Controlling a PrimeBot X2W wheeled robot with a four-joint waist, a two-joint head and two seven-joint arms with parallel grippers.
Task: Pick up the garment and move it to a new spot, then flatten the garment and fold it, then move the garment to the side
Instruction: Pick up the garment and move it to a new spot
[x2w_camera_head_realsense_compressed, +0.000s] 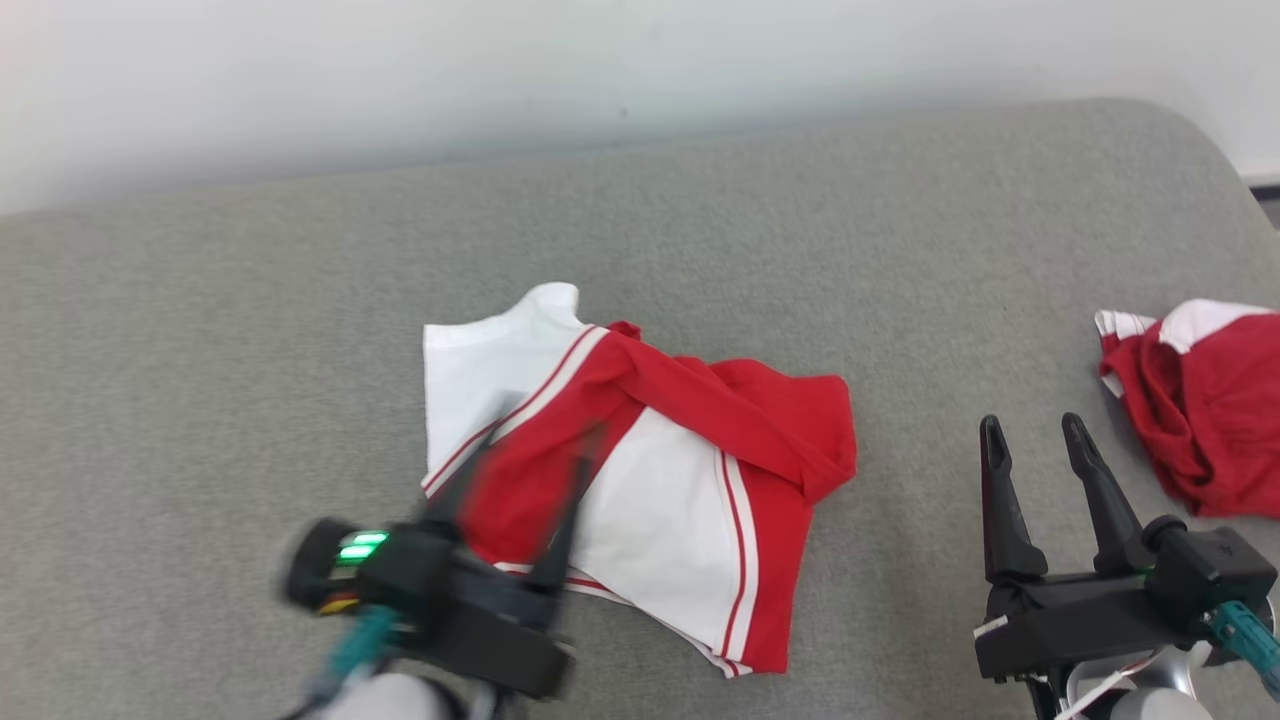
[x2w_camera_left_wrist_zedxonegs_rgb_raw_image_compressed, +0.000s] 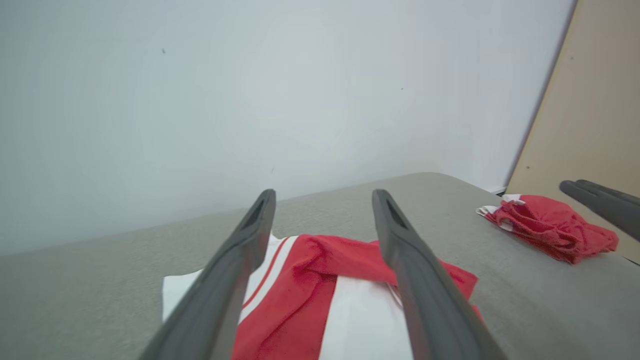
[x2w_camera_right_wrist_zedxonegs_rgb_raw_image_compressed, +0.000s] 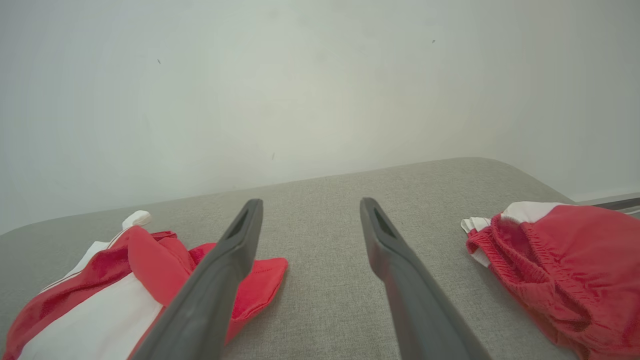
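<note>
The garment (x2w_camera_head_realsense_compressed: 640, 470), red with white panels and stripes, lies rumpled and partly doubled over on the grey cushion (x2w_camera_head_realsense_compressed: 250, 350), directly ahead of and under the left gripper (x2w_camera_head_realsense_compressed: 540, 440). That gripper's jaws are spread wide, its fingers reaching over the cloth's near-left edge. The head view is smeared there, so I cannot tell whether the tips touch the fabric. From this gripper the garment's longer run slants away ahead and to its right, with a red flap folded across the far part.

The left arm is clearly the nearer one. The right gripper (x2w_camera_head_realsense_compressed: 1032, 425), also spread and holding nothing, hovers over bare cushion well off the garment's right edge. A second red bundle (x2w_camera_head_realsense_compressed: 1200, 400) sits just to that gripper's right, so free room probably lies ahead and left of the left gripper and in the strip between the two grippers.
</note>
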